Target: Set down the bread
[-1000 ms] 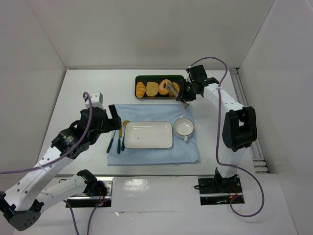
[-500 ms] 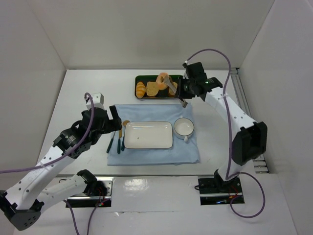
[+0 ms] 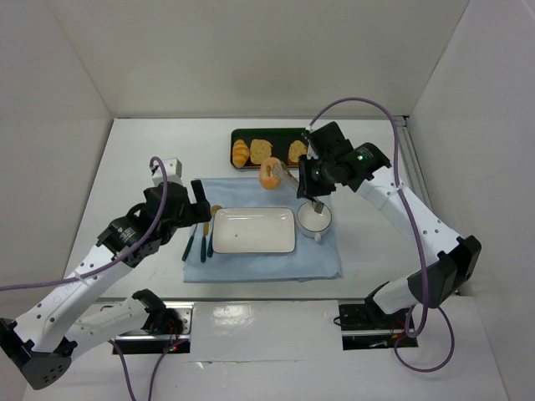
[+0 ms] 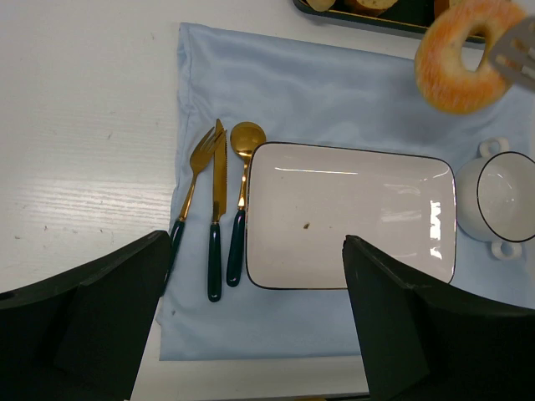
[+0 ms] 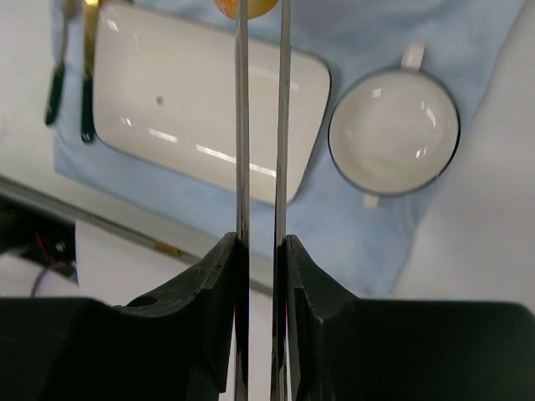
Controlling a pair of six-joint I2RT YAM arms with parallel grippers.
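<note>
The bread, a golden-orange bagel [image 3: 270, 174] [image 4: 462, 54], hangs in the air above the far edge of the blue cloth [image 3: 259, 264], just beyond the white rectangular plate [image 3: 219, 243] [image 4: 351, 209]. Metal tongs [image 3: 289, 178] [image 5: 241, 125] pinch it, and only its lower edge [image 5: 247, 7] shows in the right wrist view. My right gripper [image 3: 310, 185] [image 5: 261, 242] is shut on the tongs. My left gripper [image 3: 194, 210] [image 4: 255, 276] stands open and empty over the cloth's left side, near the cutlery.
A dark tray [image 3: 267, 132] at the back holds a ridged roll and bread slices. A white two-handled cup [image 3: 314, 219] [image 5: 393, 134] sits right of the plate. A fork, knife and spoon [image 4: 216, 217] lie left of the plate.
The right arm has lifted the bagel out of the tray and carried it forward to the cloth's far edge. The left arm shifted slightly.
</note>
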